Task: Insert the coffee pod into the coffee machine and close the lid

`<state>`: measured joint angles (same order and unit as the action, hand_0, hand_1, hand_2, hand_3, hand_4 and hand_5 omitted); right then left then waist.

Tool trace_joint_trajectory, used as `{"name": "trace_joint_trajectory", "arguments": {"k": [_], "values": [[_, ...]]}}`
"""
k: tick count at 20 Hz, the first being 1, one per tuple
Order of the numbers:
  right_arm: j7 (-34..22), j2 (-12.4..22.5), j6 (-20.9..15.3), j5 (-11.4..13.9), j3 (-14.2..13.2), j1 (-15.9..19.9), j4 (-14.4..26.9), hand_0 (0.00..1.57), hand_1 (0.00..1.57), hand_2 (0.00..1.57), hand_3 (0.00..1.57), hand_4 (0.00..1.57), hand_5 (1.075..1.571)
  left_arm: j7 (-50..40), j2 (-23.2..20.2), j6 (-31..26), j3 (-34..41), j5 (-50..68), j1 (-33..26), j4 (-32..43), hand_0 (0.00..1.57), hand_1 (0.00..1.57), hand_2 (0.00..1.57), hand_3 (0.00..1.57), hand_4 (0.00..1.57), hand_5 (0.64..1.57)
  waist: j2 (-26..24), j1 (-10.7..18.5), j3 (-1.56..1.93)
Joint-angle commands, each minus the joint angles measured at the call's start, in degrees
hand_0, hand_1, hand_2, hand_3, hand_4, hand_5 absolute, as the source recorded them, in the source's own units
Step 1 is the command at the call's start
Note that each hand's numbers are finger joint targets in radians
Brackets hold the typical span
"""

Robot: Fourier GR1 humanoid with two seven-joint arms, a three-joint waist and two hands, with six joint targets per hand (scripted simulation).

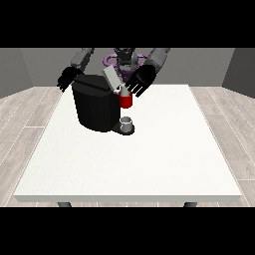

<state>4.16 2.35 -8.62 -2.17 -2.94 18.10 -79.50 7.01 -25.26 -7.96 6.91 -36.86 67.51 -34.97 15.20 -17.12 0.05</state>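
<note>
The raised lid [110,78] looks stiff and light, best pushed at its tip; relaxed fingers are spread on both hands [141,80] [67,78], nothing grasped.

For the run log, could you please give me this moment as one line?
hand at view's right: open, above red thing at the machine | hand at view's left: open, behind coffee machine
</note>
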Motion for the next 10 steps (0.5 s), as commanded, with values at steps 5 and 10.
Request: {"name": "trace_joint_trajectory", "arguments": {"k": [5, 10], "values": [[4.2, 1.1, 1.9, -0.6, -1.0, -2.0, 2.8, 0.0, 0.0, 0.0, 0.0, 0.44, 1.571, -2.0, 3.8, 1.7, -1.3, -1.4, -1.5, -0.3, 1.22, 1.22, 1.25, 1.15, 0.47, 1.571, 0.1, 0.4, -0.03], [0.0, -0.4, 0.2, 0.3, 1.0, -2.4, -0.8, 0.0, 0.0, 0.0, 0.0, 0.43, 1.571, -1.1, 0.7, -0.5, -0.5, -1.6, -0.9, 1.2, 1.13, 1.13, 1.17, 1.03, 0.44, 1.571, -1.3, -1.0, -0.05]]}}
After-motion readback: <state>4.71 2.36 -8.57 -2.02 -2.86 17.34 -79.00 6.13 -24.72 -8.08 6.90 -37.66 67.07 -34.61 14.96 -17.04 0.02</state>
